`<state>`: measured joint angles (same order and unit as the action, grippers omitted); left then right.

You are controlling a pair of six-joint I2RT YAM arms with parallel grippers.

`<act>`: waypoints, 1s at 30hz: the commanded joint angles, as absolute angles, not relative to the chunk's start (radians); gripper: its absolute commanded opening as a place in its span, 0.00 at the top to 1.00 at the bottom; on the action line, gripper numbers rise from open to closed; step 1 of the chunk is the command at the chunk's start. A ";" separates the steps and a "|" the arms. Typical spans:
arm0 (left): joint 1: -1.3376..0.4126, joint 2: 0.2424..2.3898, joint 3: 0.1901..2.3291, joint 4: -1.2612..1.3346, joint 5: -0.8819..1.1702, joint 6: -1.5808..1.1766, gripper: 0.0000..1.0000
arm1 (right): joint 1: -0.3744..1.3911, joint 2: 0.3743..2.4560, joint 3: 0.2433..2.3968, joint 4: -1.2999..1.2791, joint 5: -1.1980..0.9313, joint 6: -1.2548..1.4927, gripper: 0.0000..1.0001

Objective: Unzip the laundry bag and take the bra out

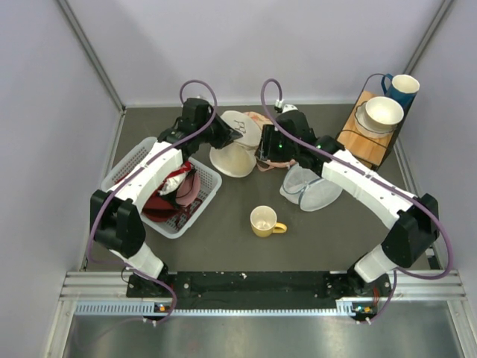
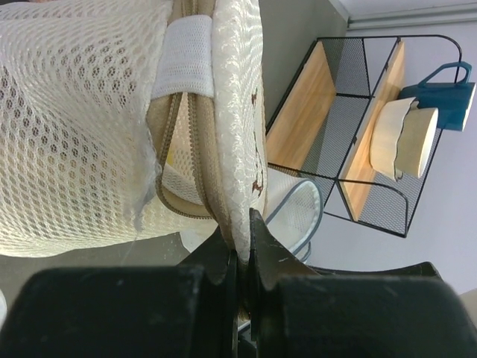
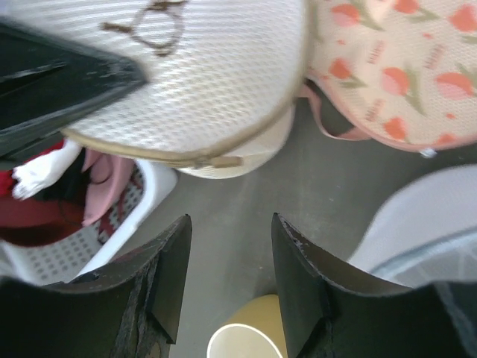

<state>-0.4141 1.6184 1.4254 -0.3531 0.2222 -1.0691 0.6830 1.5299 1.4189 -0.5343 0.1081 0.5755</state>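
Top external view: a dark grey desk (image 1: pixel 246 250) stands boxed in by pale lilac walls (image 1: pixel 45 112), with metal posts (image 1: pixel 89 52) slanting up at the back corners and an aluminium rail (image 1: pixel 253 283) along the near edge. The laundry bag (image 1: pixel 232 149) is at mid-back of the desk, tipped up on edge. The left tool (image 2: pixel 240 233) is clamped on its rim, pinching the mesh just beside the tan zipper (image 2: pixel 192 149). The right tool (image 3: pixel 229 224) hangs just right of the bag, jaws apart with nothing between them; the zipper pull (image 3: pixel 216 160) lies ahead, untouched. A white basket (image 1: pixel 119 165) of red and pink garments sits at the left, and a yellow mug (image 1: pixel 264 221) stands near the middle. A grey mesh pouch (image 1: pixel 313 190) lies under the right arm and a pink patterned pouch (image 1: pixel 257 119) behind the bag. At back right, a wire-and-wood rack (image 1: pixel 365 138) carries a bowl (image 1: pixel 384 112) and a blue mug (image 1: pixel 404 88).
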 commanded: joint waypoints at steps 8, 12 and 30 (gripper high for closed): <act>-0.397 1.629 1.597 -0.356 0.402 -0.945 1.00 | 0.519 1.526 1.418 -0.325 -0.487 0.451 0.41; -0.396 1.640 1.631 -0.361 0.443 -0.936 1.00 | 0.497 1.539 1.416 -0.325 -0.548 0.420 0.35; -0.396 1.664 1.637 -0.353 0.471 -0.945 1.00 | 0.497 1.565 1.445 -0.310 -0.574 0.397 0.63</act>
<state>-0.3988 1.6676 1.5890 -0.4061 0.4496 -0.9581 0.4908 1.5818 1.4208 -0.3580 -0.5922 0.4191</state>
